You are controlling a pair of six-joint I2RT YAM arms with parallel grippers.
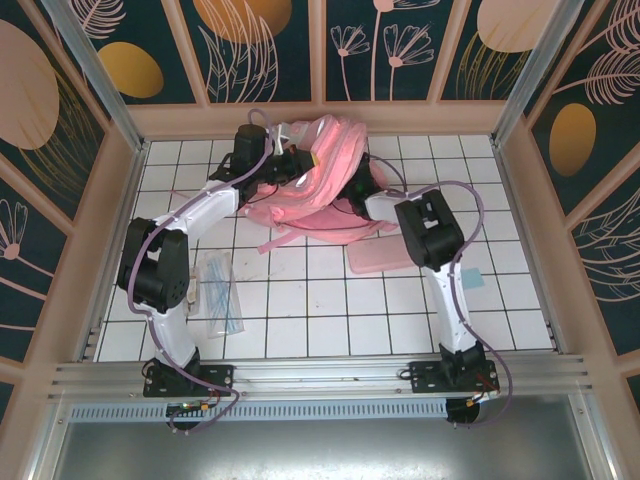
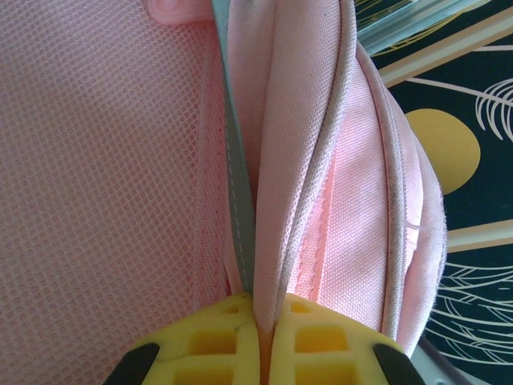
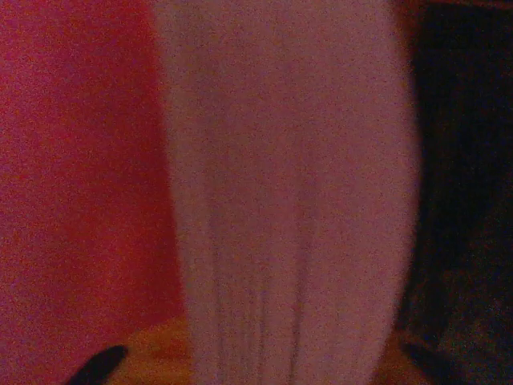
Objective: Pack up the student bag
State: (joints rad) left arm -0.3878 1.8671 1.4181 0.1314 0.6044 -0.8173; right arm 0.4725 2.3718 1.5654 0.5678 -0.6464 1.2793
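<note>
Left end effector (image 2: 261, 314) tight on a student bag (image 2: 353, 200) fold

The student bag (image 1: 330, 150) lies crumpled on the tiled table (image 1: 330, 320).

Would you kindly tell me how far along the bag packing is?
Done: nothing visibly packed yet. In hand: left fingers pinch a fold of the student bag, and the right arm appears to reach inside. Left: the pink pencil case and clear pouch of pens lie on the table.
</note>
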